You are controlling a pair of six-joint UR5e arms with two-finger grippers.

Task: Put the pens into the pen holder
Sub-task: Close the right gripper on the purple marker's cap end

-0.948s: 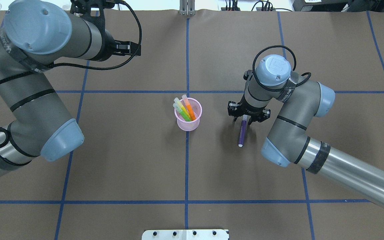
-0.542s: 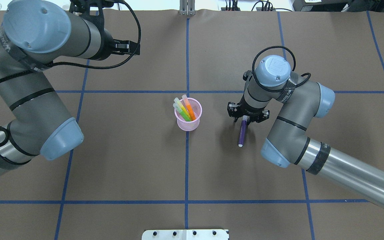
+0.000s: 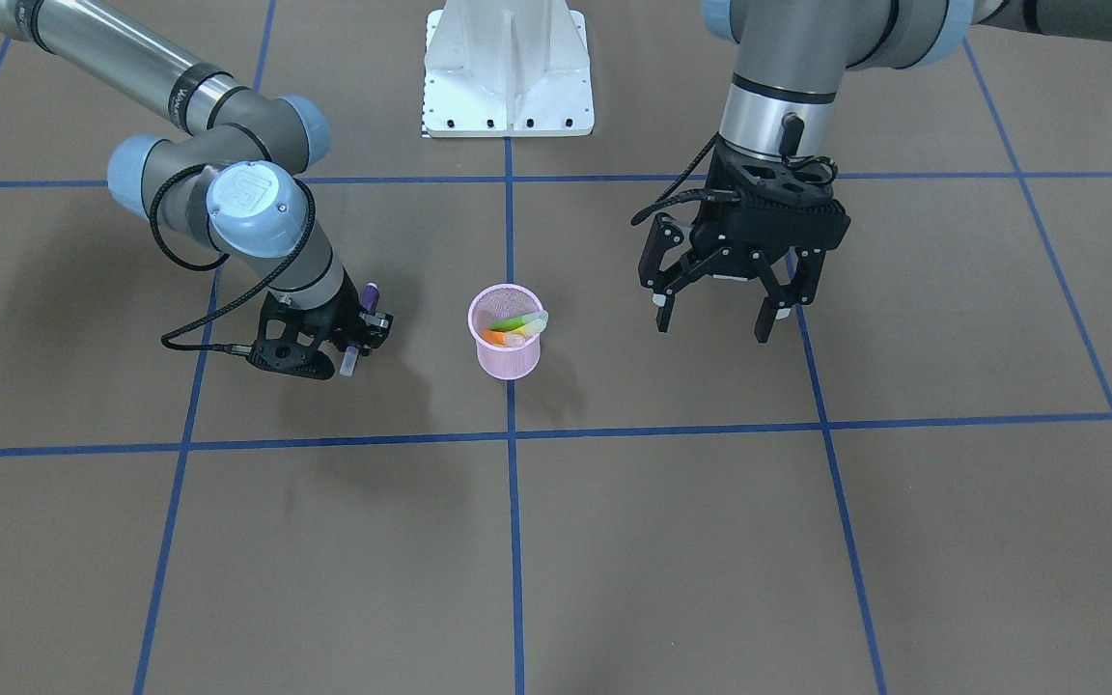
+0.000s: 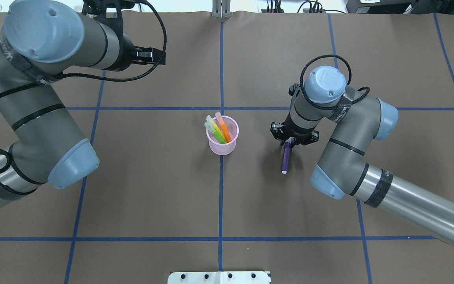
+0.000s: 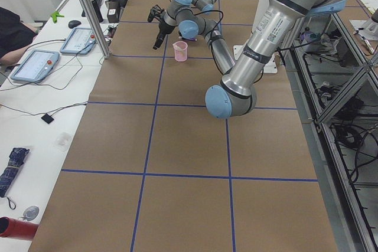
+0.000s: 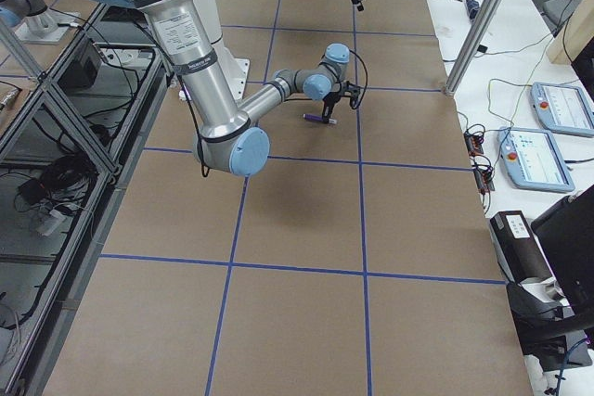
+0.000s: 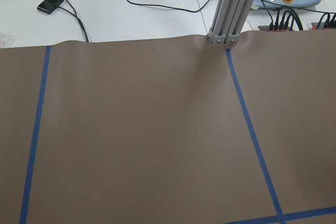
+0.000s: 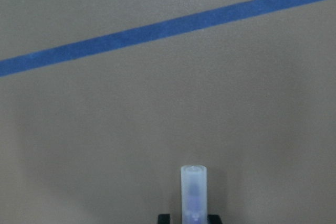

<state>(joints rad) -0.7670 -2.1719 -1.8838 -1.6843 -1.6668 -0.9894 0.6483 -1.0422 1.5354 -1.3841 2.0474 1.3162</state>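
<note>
The pink mesh pen holder (image 4: pixel 222 146) (image 3: pixel 507 359) stands at the table's centre with an orange pen (image 4: pixel 224 129), a green pen (image 4: pixel 218 135) and a yellow pen (image 4: pixel 211 124) leaning inside. To its right, the purple pen (image 4: pixel 285 159) (image 3: pixel 372 291) lies low along the brown table. My right gripper (image 4: pixel 288 144) (image 3: pixel 351 340) is closing on its upper end. In the right wrist view its pale cap (image 8: pixel 193 190) pokes out between the fingers. My left gripper (image 3: pixel 718 323) hangs open and empty above the table, away from the holder.
The robot's white base plate (image 3: pixel 508 68) (image 4: pixel 219 277) sits at the near edge. A metal post (image 4: pixel 221 10) (image 7: pixel 231 9) stands at the far edge. Blue tape lines (image 4: pixel 220 197) cross the paper. Tablets (image 5: pixel 35 63) and cables lie on a side bench.
The right gripper's fingers have drawn in around the purple pen's upper end; the pen's tip has stayed put. The left arm has barely shifted.
</note>
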